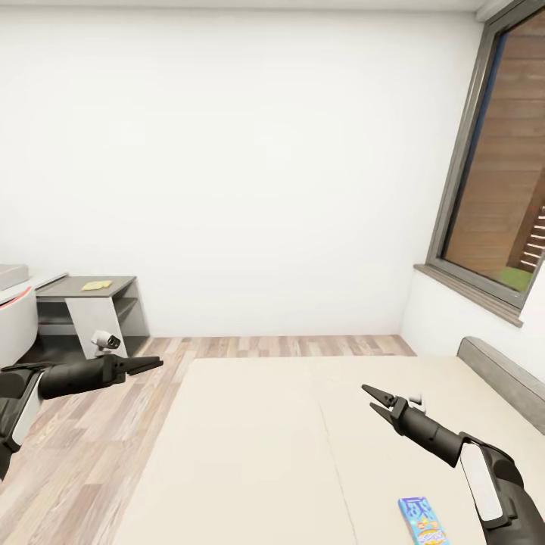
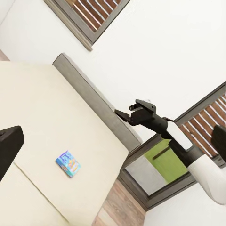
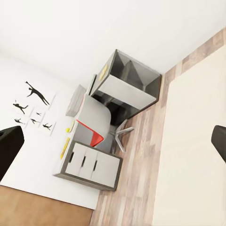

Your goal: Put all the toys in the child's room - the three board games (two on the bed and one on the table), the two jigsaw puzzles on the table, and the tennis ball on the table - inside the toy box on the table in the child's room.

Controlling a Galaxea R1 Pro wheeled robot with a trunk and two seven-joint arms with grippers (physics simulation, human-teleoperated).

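Note:
A small blue board game [image 1: 421, 522] lies flat on the bed [image 1: 257, 446], near its front right; the left wrist view also shows this blue box [image 2: 68, 163]. My right gripper [image 1: 369, 399] hangs open above the mattress, up and left of the box, holding nothing. My left gripper [image 1: 154, 365] is open over the floor beside the bed's left edge. The table [image 1: 76, 286] stands at the far left with a thin yellowish sheet [image 1: 96, 285] on its dark top. In the right wrist view the grey toy box [image 3: 75, 100] sits on the table [image 3: 87, 110].
A grey headboard [image 1: 503, 378] and a tall grey-framed window [image 1: 492, 174] are on the right. Wood-plank floor [image 1: 98, 439] runs between bed and table. A white chair with a red seat [image 3: 92, 134] stands at the desk, by white drawers [image 3: 92, 162]. Black silhouette prints [image 3: 33, 106] hang on the wall.

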